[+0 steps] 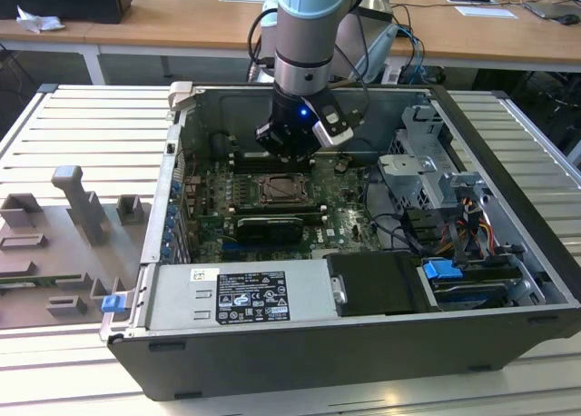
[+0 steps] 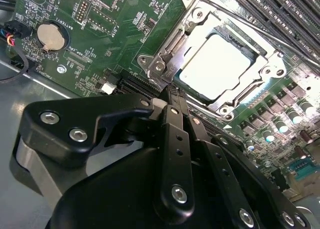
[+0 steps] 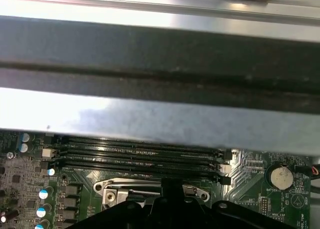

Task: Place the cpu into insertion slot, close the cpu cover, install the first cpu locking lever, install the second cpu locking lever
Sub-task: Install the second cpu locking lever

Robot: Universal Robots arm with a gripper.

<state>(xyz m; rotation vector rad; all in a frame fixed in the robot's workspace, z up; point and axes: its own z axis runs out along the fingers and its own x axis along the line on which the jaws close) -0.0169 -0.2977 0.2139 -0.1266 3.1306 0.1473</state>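
Note:
In the second wrist view the cpu (image 2: 215, 64) shows its silvery top, lying flat in the insertion slot (image 1: 277, 191) on the green motherboard. The cpu cover (image 2: 272, 64), a silvery metal frame, lies down around it, with the chip showing through its window. A thin metal lever rod (image 2: 260, 31) runs along one side of the socket. My gripper (image 2: 170, 94) has its black fingers pressed together, tips right at the socket's corner by a lever hook (image 2: 160, 71). In the exterior view the gripper (image 1: 289, 153) hangs just behind the socket.
The open computer case (image 1: 172, 207) walls in the board. Long black memory slots (image 3: 135, 156) lie beside the socket, under the case's metal wall (image 3: 160, 124). A coin battery (image 3: 280, 176), a black card (image 1: 268, 225), a power supply (image 1: 245, 298) and drive cages (image 1: 427, 171) surround the area.

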